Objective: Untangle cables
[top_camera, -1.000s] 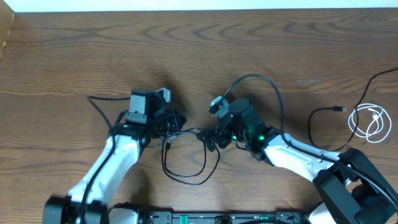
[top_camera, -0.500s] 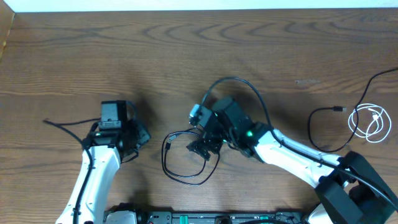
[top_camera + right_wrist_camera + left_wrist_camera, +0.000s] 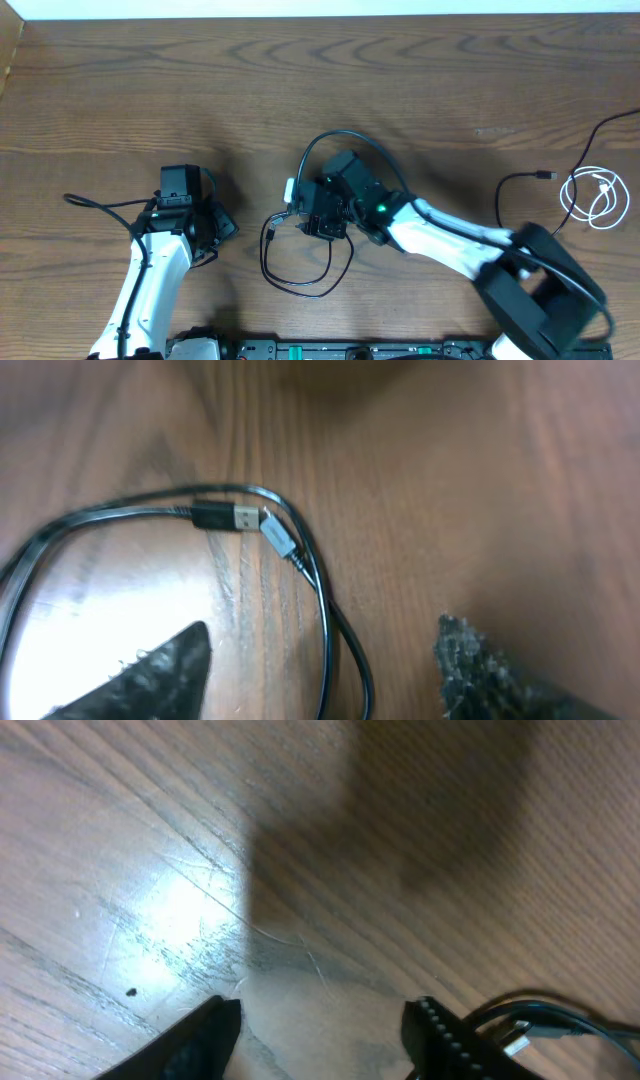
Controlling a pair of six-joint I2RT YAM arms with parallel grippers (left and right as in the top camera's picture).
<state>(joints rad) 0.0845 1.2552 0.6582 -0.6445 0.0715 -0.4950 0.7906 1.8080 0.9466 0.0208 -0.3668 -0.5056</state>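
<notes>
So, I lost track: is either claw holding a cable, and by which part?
Nothing is held. Left claw and right claw are open; the black cable lies loose below the right one.

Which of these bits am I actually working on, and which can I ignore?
Job:
- looped black cable, centre
- second black cable, right
- coiled white cable, far right

Ignore:
- the arms' own thicker black wires
- wooden table
</notes>
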